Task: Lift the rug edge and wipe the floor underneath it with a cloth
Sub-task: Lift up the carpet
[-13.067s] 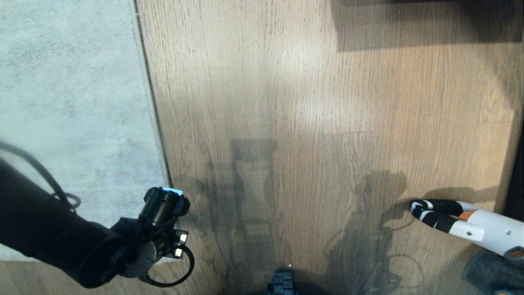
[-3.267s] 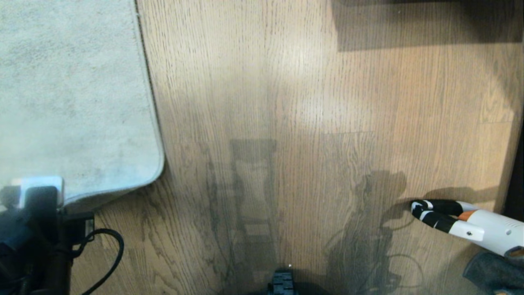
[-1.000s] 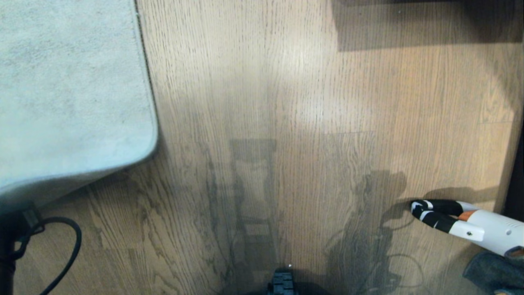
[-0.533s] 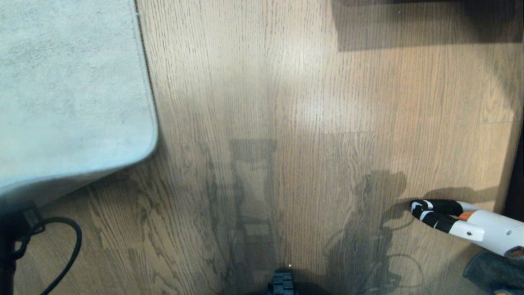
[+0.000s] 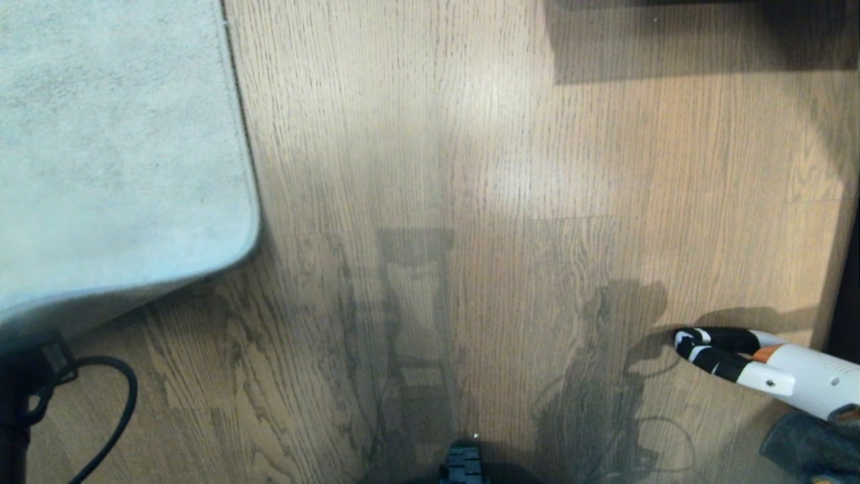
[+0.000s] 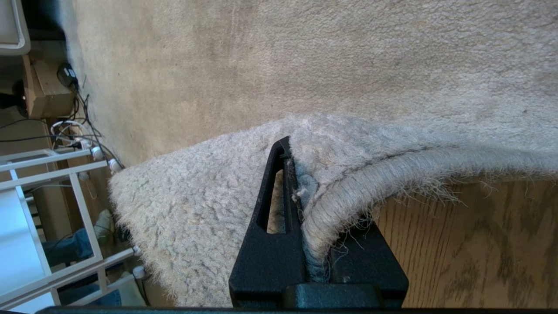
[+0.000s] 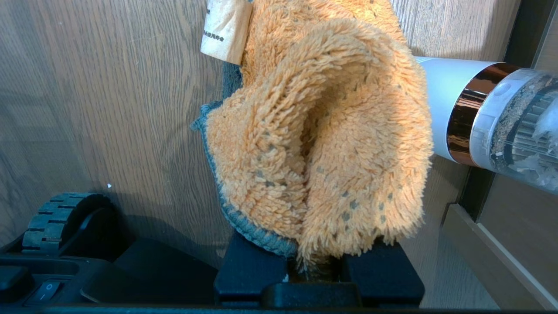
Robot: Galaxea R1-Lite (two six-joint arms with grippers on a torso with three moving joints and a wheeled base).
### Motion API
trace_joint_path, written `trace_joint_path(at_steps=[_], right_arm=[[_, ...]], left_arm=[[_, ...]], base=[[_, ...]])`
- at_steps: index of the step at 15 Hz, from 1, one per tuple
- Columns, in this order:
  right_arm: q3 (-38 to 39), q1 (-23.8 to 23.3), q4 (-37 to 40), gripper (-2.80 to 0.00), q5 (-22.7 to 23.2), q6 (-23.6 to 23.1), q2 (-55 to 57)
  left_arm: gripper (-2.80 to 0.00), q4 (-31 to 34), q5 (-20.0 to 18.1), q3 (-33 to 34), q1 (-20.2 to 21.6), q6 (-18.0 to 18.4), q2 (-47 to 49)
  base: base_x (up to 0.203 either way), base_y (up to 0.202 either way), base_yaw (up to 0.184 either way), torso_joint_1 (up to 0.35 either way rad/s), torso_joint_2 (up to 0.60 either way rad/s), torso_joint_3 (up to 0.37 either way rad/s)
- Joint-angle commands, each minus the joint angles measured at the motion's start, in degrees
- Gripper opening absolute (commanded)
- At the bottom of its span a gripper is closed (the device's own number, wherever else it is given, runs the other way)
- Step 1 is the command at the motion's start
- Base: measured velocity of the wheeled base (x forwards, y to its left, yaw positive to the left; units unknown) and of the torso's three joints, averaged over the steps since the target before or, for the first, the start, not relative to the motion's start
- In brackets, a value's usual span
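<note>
Since the first frame the rug edge (image 6: 348,174) has been lifted, pinched in the left gripper (image 6: 311,261), while the right gripper (image 7: 320,272) holds the cloth (image 7: 322,144).

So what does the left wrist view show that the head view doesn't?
Left wrist only: the left gripper clamped on the rug edge, plus cables and a white frame beyond the rug.
Head only: the white handheld vacuum and the open floor toward it.
Both: the lifted rug corner above the wood floor.
</note>
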Motion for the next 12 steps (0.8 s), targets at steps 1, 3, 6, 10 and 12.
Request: trace_joint_path(at_steps=[1,3,6,10,12], right_arm=[[0.0,0.0,0.0,-2.8,0.1,0.0,0.1],[0.0,0.0,0.0,-2.8,0.1,0.0,0.1],[0.0,0.0,0.0,-2.8,0.1,0.0,0.1],[0.0,0.0,0.0,-2.8,0.1,0.0,0.1],[0.0,0.0,0.0,-2.8,0.1,0.0,0.1]], left_arm=[[-2.8,-0.5,0.3,0.0,0.0,0.1,0.4],[-2.8,-0.5,0.3,0.0,0.0,0.0,0.4],[-2.8,-0.5,0.2,0.0,-0.1,0.0,0.4],[-2.8,-0.5,0.2,0.0,-0.7,0.0,0.4],[-2.8,-0.5,0.3,0.0,-0.7,0.0,0.4]], base=[[0.0,0.0,0.0,0.0,0.0,0.0],[0.0,0.0,0.0,0.0,0.0,0.0],[0.0,0.0,0.0,0.0,0.0,0.0],[0.0,0.0,0.0,0.0,0.0,0.0],[0.0,0.0,0.0,0.0,0.0,0.0]])
